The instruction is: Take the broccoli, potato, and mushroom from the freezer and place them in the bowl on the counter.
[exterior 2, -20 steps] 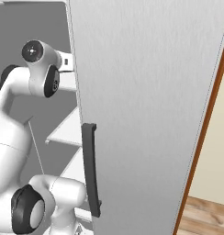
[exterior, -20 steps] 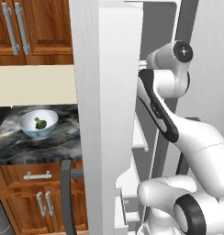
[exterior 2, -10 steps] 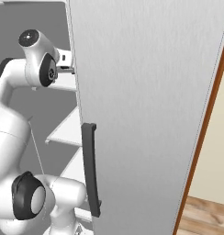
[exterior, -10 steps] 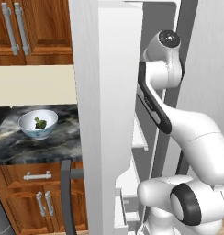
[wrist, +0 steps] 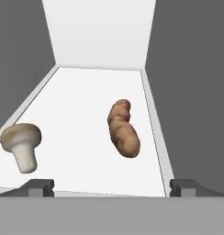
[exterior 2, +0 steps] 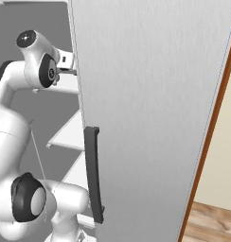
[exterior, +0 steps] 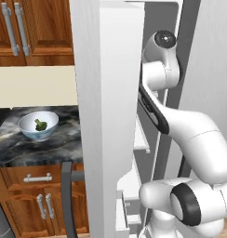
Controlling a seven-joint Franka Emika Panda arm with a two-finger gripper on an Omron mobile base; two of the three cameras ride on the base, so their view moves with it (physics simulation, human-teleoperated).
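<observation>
The potato, a reddish-brown oval lump, lies on the white freezer shelf just ahead of my gripper and slightly right of centre. A pale mushroom lies on its side at the shelf's front left. The gripper is open, nothing between its fingertips, and it is short of both vegetables. My arm reaches into the open freezer. On the dark marbled counter stands the white bowl with the broccoli inside.
The freezer's grey side walls close in the shelf on both sides. A wide grey door with a dark handle stands right of the arm. Brown cabinets hang above the counter, and more shelves sit lower.
My arm's upper joints have risen and swung left, deeper into the freezer. The bowl and the broccoli have stayed put.
</observation>
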